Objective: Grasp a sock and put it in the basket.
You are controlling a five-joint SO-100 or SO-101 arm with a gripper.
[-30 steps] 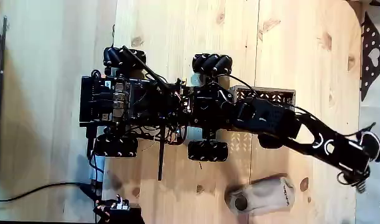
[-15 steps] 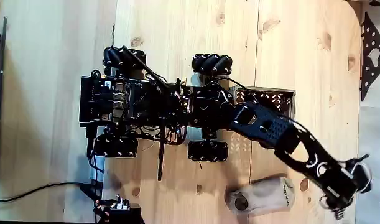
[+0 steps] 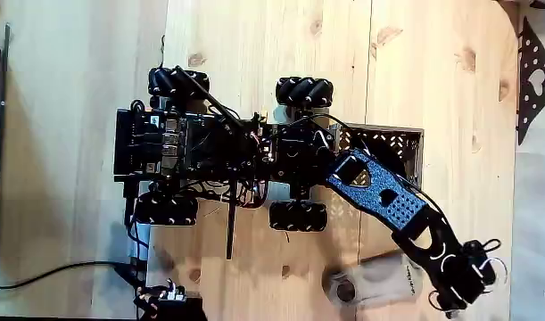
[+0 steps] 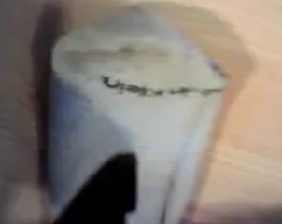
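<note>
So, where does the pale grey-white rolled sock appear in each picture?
Fixed view: the pale grey-white rolled sock lies near the bottom edge, right of centre, on the light wooden table.
Wrist view: the sock takes up most of the picture, blurred.
Shared landmark: the dark lettering on the sock.

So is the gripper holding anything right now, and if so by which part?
No, it is holding nothing. The gripper sits at the right end of the rolled sock on the table, but its fingertips are too dark to show whether there is contact.
</note>
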